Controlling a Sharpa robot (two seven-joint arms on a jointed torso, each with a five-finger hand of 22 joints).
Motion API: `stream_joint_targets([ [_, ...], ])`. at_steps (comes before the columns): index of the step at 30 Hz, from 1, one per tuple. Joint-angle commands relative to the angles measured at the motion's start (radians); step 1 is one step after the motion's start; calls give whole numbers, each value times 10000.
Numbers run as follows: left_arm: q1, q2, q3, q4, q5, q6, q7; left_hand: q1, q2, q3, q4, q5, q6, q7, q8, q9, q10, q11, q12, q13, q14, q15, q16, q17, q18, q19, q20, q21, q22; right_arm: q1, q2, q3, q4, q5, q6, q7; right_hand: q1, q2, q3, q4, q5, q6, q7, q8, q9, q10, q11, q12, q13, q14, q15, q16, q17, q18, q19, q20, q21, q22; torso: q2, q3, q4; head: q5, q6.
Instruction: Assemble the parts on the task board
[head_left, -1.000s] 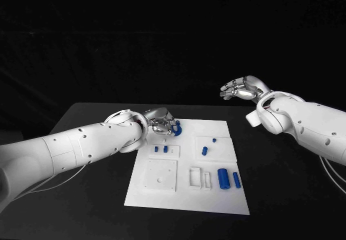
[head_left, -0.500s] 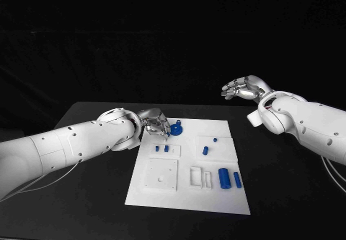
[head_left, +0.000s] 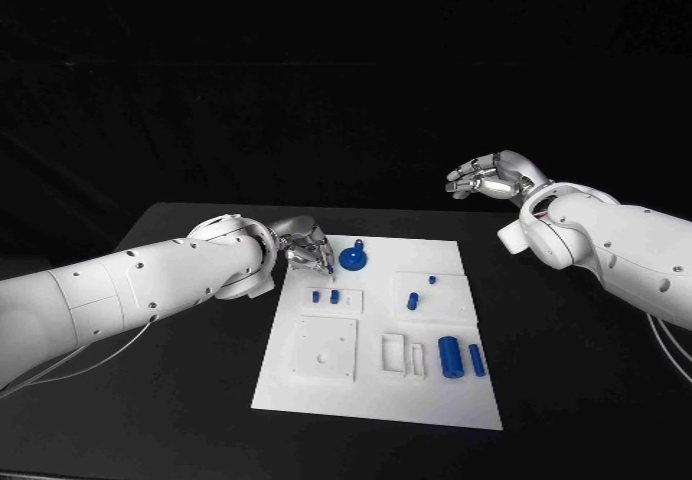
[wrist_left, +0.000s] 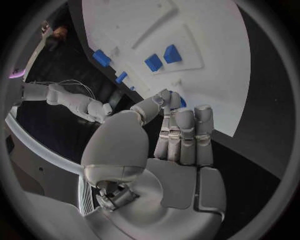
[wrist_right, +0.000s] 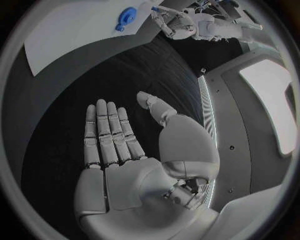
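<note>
left robot hand – fingers pinching small blue peg, just beside round blue part lying at task board's far edge | right robot hand – open, raised off the surface | part likely light, rigid, smooth; pinch it by the rim

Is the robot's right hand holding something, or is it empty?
Empty. The right hand hangs in the air off to the side of the task board, its fingers stretched out side by side with nothing between them.
</note>
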Motion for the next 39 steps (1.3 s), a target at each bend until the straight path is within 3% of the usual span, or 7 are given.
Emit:
stream_joint_targets([
  [1, 18, 29, 7, -26, 164, 271, -91, -29, 66, 30, -33, 25, 152, 73, 57, 7, 63, -7, -47, 15, 83, -19, 56, 3, 490, 35, -274, 41, 145, 0, 7, 2, 9, -60, 115, 96, 47, -33, -56, -22, -12, -40, 8, -48, -14, 32, 47, -67, -7, -34, 66, -44, -10, 63, -52, 3, -39, 17, 2, 5, -3, 26, 10],
  [39, 2, 311, -4, -328, 268, 717, -180, -50, 88, 28, -36, 6, 144, 75, 69, -10, 103, -8, -103, 25, 77, -21, 46, -8, 491, 39, -274, 42, 139, 0, -6, 2, 19, -60, 104, 100, 61, -28, -69, -22, -10, -40, 6, -45, -21, 43, 49, -90, -5, -34, 65, -43, -24, 63, -55, 4, -40, 21, 9, 2, -20, 79, -40],
])
